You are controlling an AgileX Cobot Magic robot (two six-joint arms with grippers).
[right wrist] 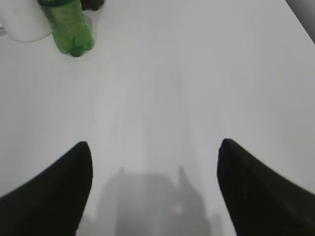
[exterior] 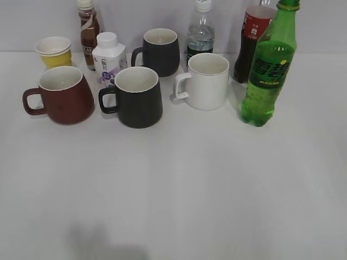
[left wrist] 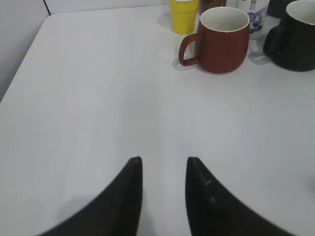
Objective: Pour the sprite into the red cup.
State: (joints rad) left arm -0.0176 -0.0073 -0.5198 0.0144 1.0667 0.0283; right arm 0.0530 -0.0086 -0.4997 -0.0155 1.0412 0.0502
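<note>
The sprite (exterior: 269, 70), a tall green bottle with a green label, stands upright at the right of the table; its base shows at the top left of the right wrist view (right wrist: 71, 29). The red cup (exterior: 62, 95) stands at the left, handle to the left, and shows empty in the left wrist view (left wrist: 221, 39). My left gripper (left wrist: 163, 162) is open and empty over bare table, well short of the red cup. My right gripper (right wrist: 155, 147) is wide open and empty, well short of the sprite. Neither gripper shows in the exterior view.
Two black mugs (exterior: 138, 97) (exterior: 160, 51), a white mug (exterior: 206, 81), a white milk bottle (exterior: 108, 57), a yellow paper cup (exterior: 54, 51), a brown drink bottle (exterior: 88, 32), a water bottle (exterior: 201, 32) and a cola bottle (exterior: 250, 40) crowd the back of the table (exterior: 173, 189).
</note>
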